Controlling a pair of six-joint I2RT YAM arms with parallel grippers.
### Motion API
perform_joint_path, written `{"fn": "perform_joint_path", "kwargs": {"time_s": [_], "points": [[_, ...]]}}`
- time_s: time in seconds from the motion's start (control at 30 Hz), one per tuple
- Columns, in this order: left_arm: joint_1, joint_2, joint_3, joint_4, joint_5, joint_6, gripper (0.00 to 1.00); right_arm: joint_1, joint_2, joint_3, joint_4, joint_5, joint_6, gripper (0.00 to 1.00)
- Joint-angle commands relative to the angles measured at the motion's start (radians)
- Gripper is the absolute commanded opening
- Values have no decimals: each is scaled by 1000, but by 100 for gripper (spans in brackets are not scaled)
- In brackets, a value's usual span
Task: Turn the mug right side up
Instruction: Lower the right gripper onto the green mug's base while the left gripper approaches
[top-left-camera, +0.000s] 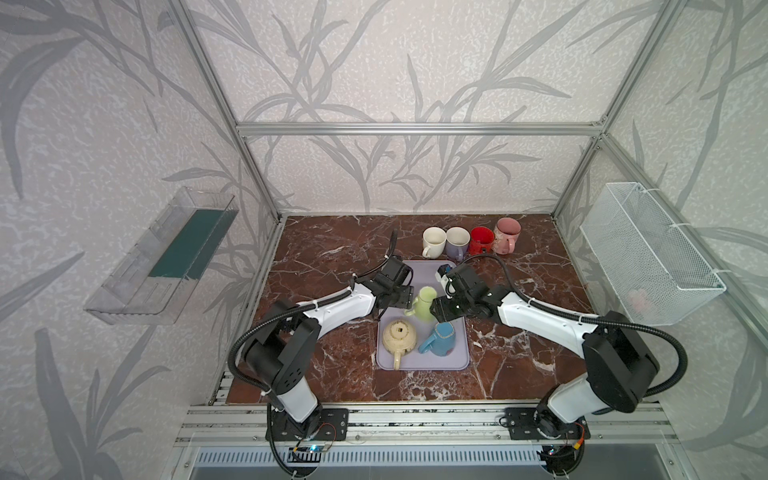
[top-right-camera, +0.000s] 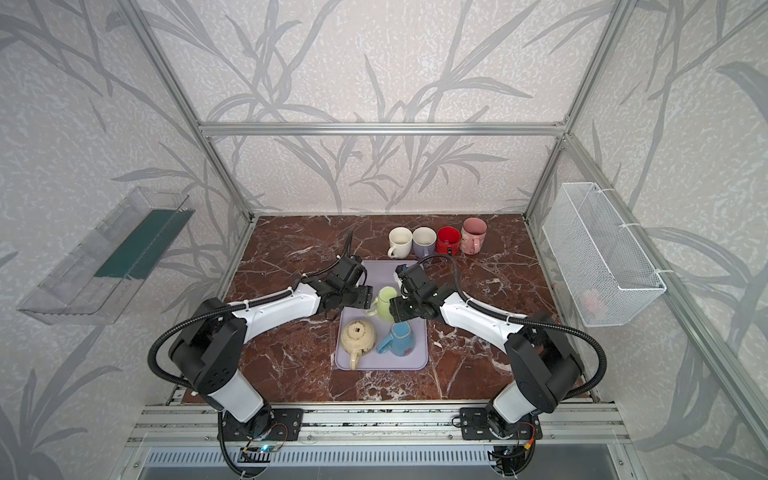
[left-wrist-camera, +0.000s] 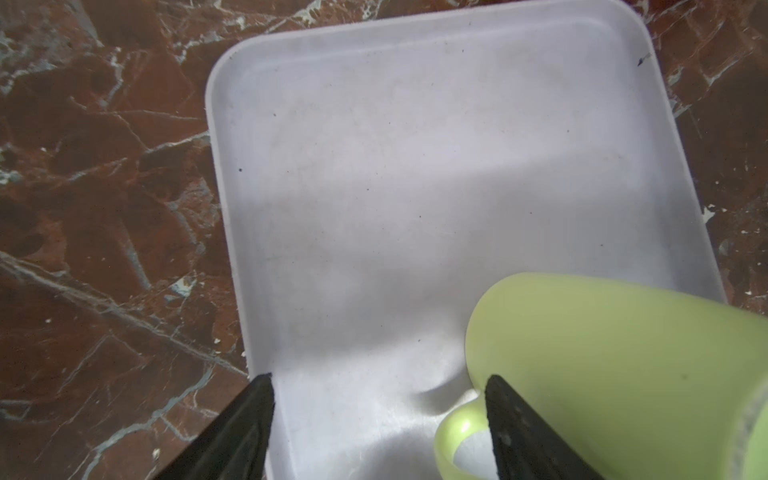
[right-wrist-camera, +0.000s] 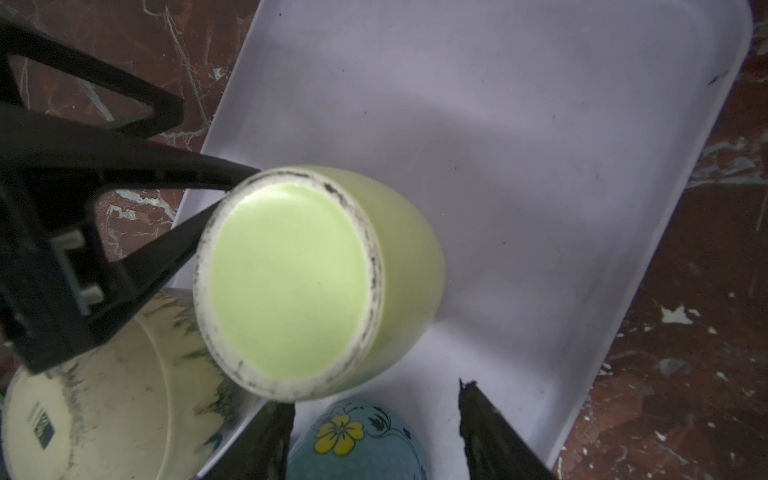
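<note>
A light green mug (top-left-camera: 424, 304) (top-right-camera: 385, 304) sits bottom up and leaning on the lavender tray (top-left-camera: 419, 272). Its ringed base (right-wrist-camera: 291, 282) faces the right wrist camera. My left gripper (top-left-camera: 409, 300) (left-wrist-camera: 379, 379) is open at the mug's left side. The mug's handle (left-wrist-camera: 457, 432) lies between the left fingers, close to one finger (left-wrist-camera: 519, 428) that overlaps the body (left-wrist-camera: 615, 353). My right gripper (top-left-camera: 437, 319) (right-wrist-camera: 376, 397) is open at the mug's right side, with nothing clamped. The green mug is just beyond its fingertips.
A cream mug (top-left-camera: 399, 336) and a blue flowered mug (top-left-camera: 440, 338) (right-wrist-camera: 353, 440) sit on the tray's near half. White (top-left-camera: 433, 241), lavender (top-left-camera: 457, 242), red (top-left-camera: 482, 240) and pink (top-left-camera: 507, 235) mugs stand upright at the back. A wire basket (top-left-camera: 648, 253) and a clear shelf (top-left-camera: 162, 257) hang on the side walls.
</note>
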Motion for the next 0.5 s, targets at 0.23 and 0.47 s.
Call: {"fn": "perform_joint_path", "kwargs": {"time_s": [0.23, 0.47], "points": [[-22, 5, 25, 21, 34, -26, 71, -51, 61, 62, 13, -22, 10, 61], [-64, 8, 29, 42, 42, -45, 69, -71, 90, 96, 8, -19, 10, 61]]}}
